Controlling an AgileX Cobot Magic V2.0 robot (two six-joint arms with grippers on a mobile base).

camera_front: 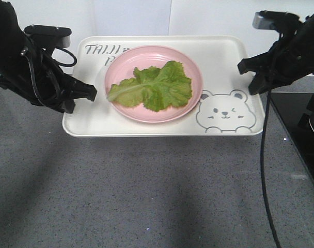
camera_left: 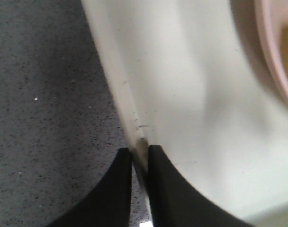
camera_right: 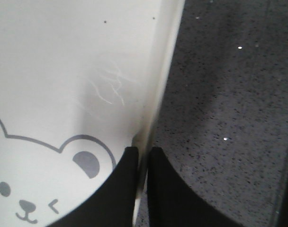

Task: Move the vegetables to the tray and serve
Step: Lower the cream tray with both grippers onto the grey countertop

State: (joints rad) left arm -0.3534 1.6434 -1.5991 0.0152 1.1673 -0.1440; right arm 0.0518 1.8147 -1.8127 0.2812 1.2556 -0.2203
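While the front view hides contact, wrist views show left pincer (camera_left: 139, 156) and right pincer (camera_right: 143, 153) apparently pinching tray (camera_front: 224, 57) rims at nine and three o'clock; vegetables (camera_front: 153, 87) on pink plate (camera_front: 121, 67).

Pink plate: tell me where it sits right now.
In the front view the pink plate sits on the tray, left of the bear face, with the lettuce on it.

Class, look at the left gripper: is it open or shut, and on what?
Shut. In the left wrist view, the left gripper pinches the tray rim between its fingers.
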